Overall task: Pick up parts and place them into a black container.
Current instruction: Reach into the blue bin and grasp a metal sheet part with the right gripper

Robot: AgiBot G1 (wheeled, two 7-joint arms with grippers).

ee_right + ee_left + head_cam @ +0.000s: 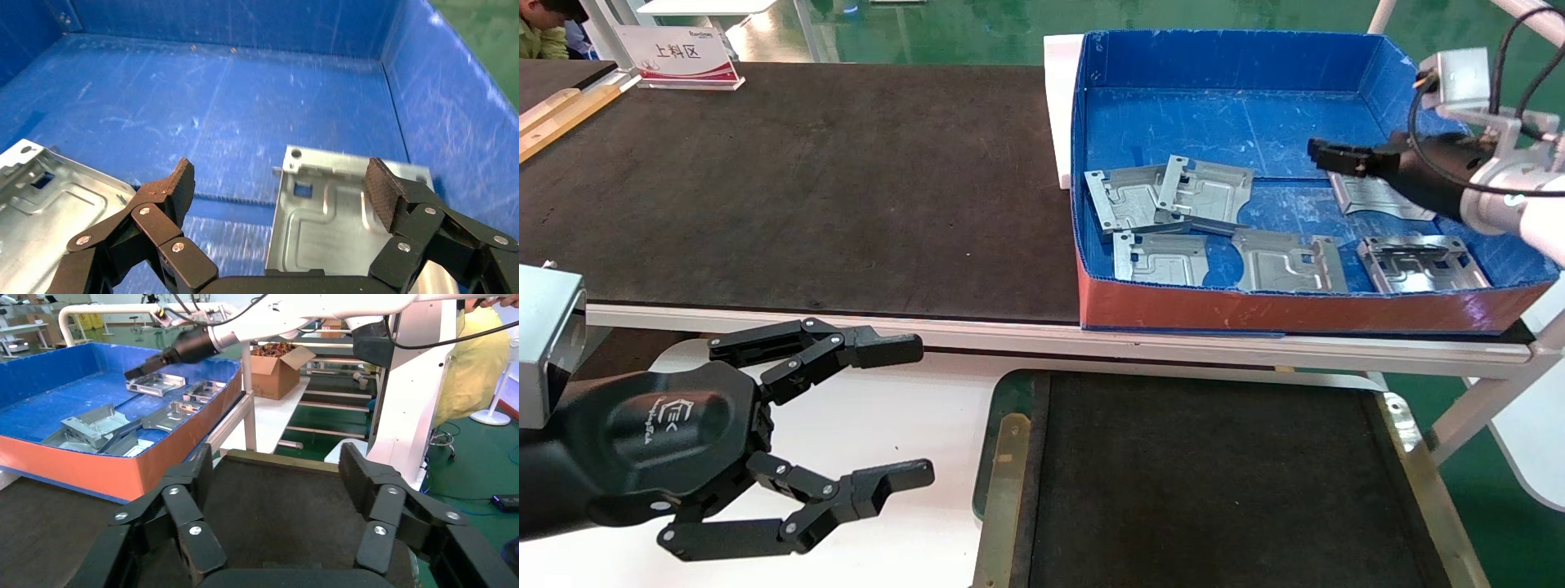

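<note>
Left gripper [891, 416] idle lower left of frame, jaws spread, beside empty black container [1005, 457]; right gripper [278, 184], jaws apart, hovers over part [343, 214] in blue box [1254, 57] upper right on counter [805, 180], likely lining up pick; other parts [1164, 196] lie nearby

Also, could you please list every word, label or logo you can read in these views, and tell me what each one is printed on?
"上料区": dark characters on the white sign standing at the black mat's far left corner.
Small dark print above those characters: too small to read.
Embossed logo and lettering on the left gripper's black body: too blurred to read.
Parts, blue box, black container: no text visible.
</note>
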